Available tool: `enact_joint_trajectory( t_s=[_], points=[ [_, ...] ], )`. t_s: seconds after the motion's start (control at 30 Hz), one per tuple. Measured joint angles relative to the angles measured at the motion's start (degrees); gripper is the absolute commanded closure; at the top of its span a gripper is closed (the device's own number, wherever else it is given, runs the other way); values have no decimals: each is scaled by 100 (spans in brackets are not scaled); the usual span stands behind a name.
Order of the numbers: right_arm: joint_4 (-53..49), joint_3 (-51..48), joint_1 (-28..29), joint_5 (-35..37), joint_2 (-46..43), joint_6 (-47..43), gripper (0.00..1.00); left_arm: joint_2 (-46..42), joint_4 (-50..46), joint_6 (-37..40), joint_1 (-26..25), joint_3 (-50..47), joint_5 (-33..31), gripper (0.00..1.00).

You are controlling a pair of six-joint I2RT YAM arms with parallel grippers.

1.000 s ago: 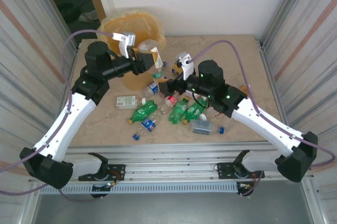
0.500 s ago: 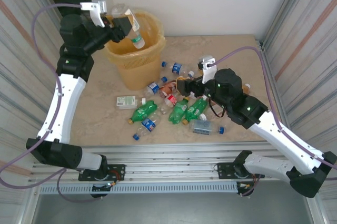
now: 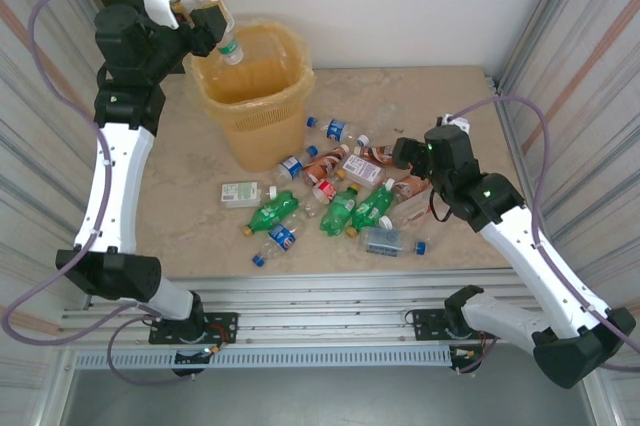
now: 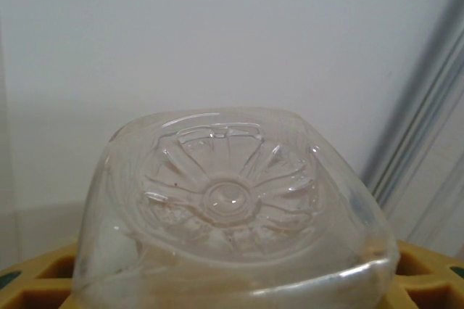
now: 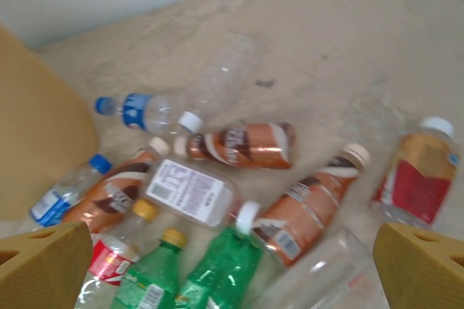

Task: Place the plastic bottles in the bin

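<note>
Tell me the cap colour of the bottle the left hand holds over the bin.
White cap on a clear bottle; clearest in the top view.

Robotics laboratory test cell. Indicators: an aluminium extrusion rail point(image 3: 320, 318) carries both arm bases; ribbed metal side panels point(image 3: 40, 96) and a plain white back wall point(image 3: 400, 6) enclose the beige tabletop point(image 5: 348, 55) lying beneath the right fingers point(image 5: 43, 262); exposed purple cabling point(image 3: 522, 136).

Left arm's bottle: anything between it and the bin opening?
Nothing visible. The left gripper holds the clear bottle cap-down just above the far-left rim of the bin, and the lined mouth below it is open.
</note>
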Motion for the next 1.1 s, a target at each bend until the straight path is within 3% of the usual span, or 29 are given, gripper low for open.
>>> enact_joint_trajectory(
  t_s=[0.27,0.57,0.87,1.1],
  points=[
    [-789,-129,-975,-39,15,566,2,780,-232,446,9,236,-240,81],
    [-905,-1172,-1969,-647,-136,839,5,1567,-527,671,-59,271,-245,81],
    [-765,-1939,-2321,-1016,-476,1123,2,1917,-715,1012,-396,271,-391,73],
    [-501,-2337,-2389,-1340,-487,1257,7,2271,-848,1156,-448,271,-516,67]
  ],
)
